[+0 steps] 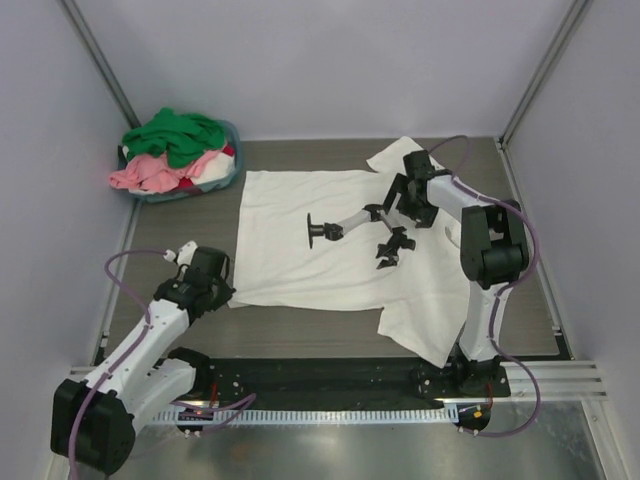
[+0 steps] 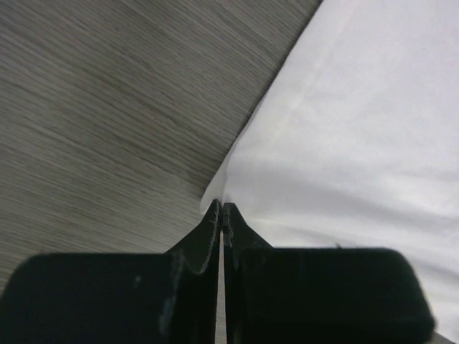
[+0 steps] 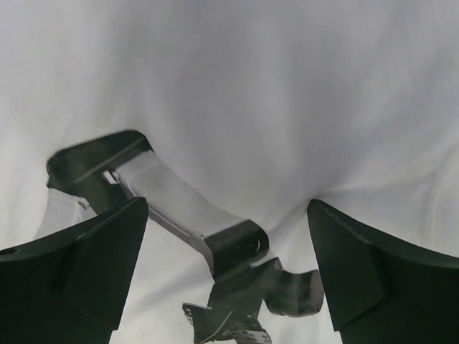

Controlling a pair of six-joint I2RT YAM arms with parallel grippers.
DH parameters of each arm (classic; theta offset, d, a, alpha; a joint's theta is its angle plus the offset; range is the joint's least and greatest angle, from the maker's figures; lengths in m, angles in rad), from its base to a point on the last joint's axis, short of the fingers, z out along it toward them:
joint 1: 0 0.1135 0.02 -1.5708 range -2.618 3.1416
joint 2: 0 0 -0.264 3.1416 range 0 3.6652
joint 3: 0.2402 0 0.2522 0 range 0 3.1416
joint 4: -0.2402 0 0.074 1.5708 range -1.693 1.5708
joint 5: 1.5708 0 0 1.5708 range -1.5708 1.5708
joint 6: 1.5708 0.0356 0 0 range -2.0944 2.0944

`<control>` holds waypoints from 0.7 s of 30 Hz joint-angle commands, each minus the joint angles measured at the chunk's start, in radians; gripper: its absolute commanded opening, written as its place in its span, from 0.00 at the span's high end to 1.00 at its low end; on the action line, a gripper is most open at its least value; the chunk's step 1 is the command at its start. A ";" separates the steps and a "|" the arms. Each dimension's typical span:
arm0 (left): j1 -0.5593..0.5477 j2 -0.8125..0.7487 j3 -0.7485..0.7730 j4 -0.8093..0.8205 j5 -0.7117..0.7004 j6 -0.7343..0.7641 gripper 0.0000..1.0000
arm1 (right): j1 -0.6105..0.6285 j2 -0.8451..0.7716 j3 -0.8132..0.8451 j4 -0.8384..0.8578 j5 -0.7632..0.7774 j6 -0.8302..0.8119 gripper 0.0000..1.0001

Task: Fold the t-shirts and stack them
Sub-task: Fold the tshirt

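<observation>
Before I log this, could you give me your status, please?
Left tool shut on white t-shirt corner. Right tool open above shirt. Shirt spread flat, unfolded. Black-and-white robot-arm design printed on it.

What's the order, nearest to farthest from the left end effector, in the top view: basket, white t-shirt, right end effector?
1. white t-shirt: near-left corner pinched in the left end effector.
2. basket: far-left corner of the table.
3. right end effector: open, over the shirt's right side.

White t-shirt [image 1: 290, 270]: soft matt cloth (faintly creased). Table [image 1: 190, 220]: grey wood-grain, matt, finely streaked.
</observation>
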 commanded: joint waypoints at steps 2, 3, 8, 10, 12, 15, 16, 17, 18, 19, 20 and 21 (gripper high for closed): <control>0.102 0.048 0.057 0.032 0.055 0.094 1.00 | -0.009 0.121 0.191 0.032 -0.017 -0.061 0.00; 0.118 0.073 0.066 0.039 0.086 0.104 1.00 | -0.014 0.172 0.227 0.028 -0.022 -0.080 0.00; 0.167 0.144 0.147 0.056 0.134 0.129 1.00 | -0.036 0.302 0.541 -0.015 -0.176 -0.123 0.01; 0.168 0.170 0.169 0.056 0.156 0.135 1.00 | -0.034 0.307 0.616 -0.050 -0.192 -0.135 0.01; 0.168 0.176 0.181 0.062 0.173 0.141 1.00 | -0.031 0.260 0.618 -0.077 -0.181 -0.137 0.01; 0.168 0.173 0.152 0.085 0.195 0.138 1.00 | -0.017 0.076 0.467 -0.095 -0.125 -0.134 0.00; 0.167 0.165 0.140 0.091 0.200 0.137 1.00 | -0.016 0.007 0.403 -0.103 -0.027 -0.123 0.00; 0.167 0.162 0.131 0.107 0.210 0.131 1.00 | -0.014 -0.118 0.253 -0.106 -0.001 -0.089 0.00; 0.168 0.158 0.111 0.108 0.215 0.129 1.00 | -0.013 -0.192 0.171 -0.104 0.024 -0.075 0.00; 0.167 0.154 0.102 0.114 0.221 0.127 1.00 | -0.010 -0.254 0.088 -0.106 0.062 -0.054 0.00; 0.168 0.148 0.097 0.122 0.230 0.126 1.00 | -0.011 -0.376 -0.067 -0.124 0.078 -0.007 0.00; 0.167 0.148 0.089 0.124 0.235 0.127 1.00 | -0.010 -0.427 -0.140 -0.138 0.093 0.018 0.00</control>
